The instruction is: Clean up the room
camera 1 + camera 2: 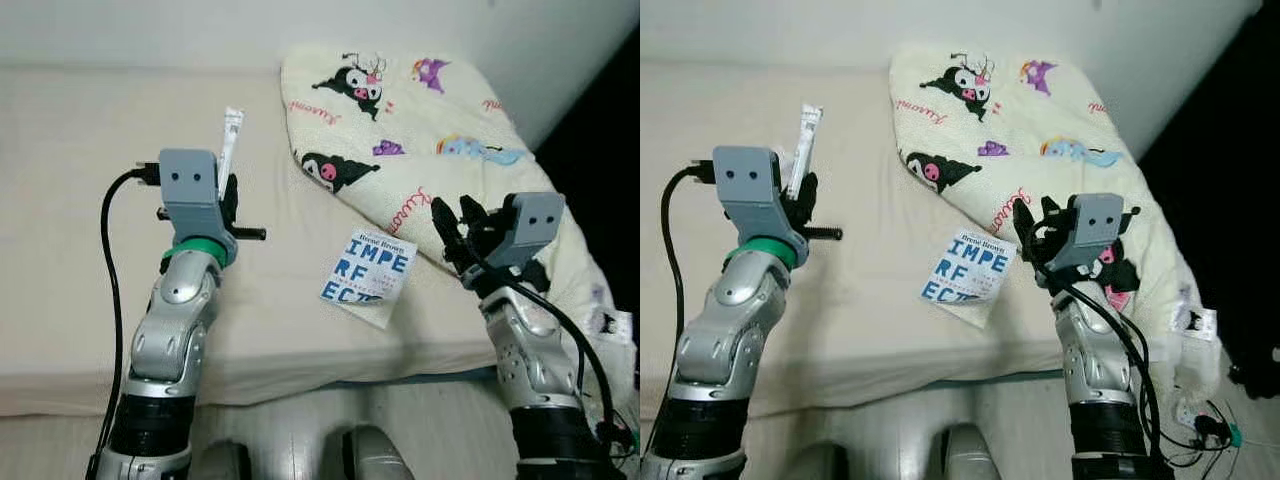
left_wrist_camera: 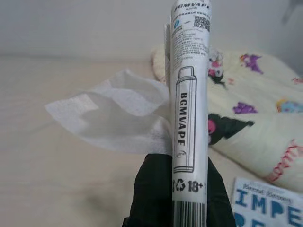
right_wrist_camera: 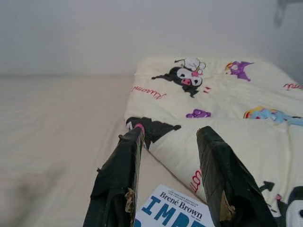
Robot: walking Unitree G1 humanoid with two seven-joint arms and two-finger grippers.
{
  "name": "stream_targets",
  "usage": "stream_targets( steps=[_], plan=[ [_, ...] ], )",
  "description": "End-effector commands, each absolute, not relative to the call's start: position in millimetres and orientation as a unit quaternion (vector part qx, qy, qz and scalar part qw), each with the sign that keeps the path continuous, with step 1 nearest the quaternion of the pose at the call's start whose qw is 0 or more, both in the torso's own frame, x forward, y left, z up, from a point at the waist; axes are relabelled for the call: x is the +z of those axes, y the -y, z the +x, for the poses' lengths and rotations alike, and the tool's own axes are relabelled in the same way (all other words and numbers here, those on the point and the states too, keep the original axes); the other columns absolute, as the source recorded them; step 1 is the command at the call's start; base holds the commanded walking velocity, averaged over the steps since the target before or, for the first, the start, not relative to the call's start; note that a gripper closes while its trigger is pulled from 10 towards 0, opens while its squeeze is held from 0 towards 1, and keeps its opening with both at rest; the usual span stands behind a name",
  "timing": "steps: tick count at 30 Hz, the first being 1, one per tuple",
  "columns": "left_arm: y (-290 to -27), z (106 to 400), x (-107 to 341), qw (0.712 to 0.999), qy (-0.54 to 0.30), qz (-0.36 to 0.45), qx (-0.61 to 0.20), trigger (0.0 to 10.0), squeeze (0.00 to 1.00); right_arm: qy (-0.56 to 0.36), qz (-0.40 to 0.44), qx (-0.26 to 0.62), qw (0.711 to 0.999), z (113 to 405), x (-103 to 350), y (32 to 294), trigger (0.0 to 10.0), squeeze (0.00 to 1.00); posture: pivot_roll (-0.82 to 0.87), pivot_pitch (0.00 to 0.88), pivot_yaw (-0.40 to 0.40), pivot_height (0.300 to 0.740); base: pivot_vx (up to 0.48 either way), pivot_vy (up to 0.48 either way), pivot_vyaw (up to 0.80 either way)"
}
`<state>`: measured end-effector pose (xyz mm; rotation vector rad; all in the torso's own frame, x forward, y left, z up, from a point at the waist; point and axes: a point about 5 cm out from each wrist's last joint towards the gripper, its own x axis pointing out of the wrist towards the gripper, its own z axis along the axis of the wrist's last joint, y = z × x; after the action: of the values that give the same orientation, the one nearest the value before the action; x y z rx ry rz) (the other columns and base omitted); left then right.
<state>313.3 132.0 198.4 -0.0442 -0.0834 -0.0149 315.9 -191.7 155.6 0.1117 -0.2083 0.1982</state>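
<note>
One book [image 1: 366, 278] lies flat on the bed [image 1: 70, 250], just ahead of and below the right gripper [image 1: 450, 232], whose fingers [image 3: 118, 179] stand apart and empty with the book's top edge showing between them. The book lies slightly askew near the bed's front edge, its upper right corner at the quilt [image 1: 420, 130], and the right arm is plainly the nearer one. The left gripper [image 1: 228, 195] is raised over the bed well to the book's left, clamped on a packet [image 2: 189, 104] that stands upright, with a tissue [image 2: 113, 116] pinched alongside it. So the left arm is occupied, and the book likely falls to the right. The bed is a bare cream sheet against a pale wall, with pale floor below its front edge.
</note>
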Motion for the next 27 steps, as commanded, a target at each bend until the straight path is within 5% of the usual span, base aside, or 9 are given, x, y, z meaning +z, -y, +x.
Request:
stream_targets(
  steps=[1,27],
  plan=[
    [-128,314,193,0.999,0.024,-0.019,-0.015,10.0,0.0,0.1,0.056,0.093,0.989,315,152,194,10.0,0.0,-0.07,0.01,-0.025,0.71,0.0,0.0,0.0],
    [-113,303,169,0.994,0.034,0.026,-0.104,10.0,0.0,0.085,0.074,0.14,0.984,314,137,154,10.0,0.0,-0.06,0.0,-0.021,0.735,0.0,0.0,0.0]
  ],
)
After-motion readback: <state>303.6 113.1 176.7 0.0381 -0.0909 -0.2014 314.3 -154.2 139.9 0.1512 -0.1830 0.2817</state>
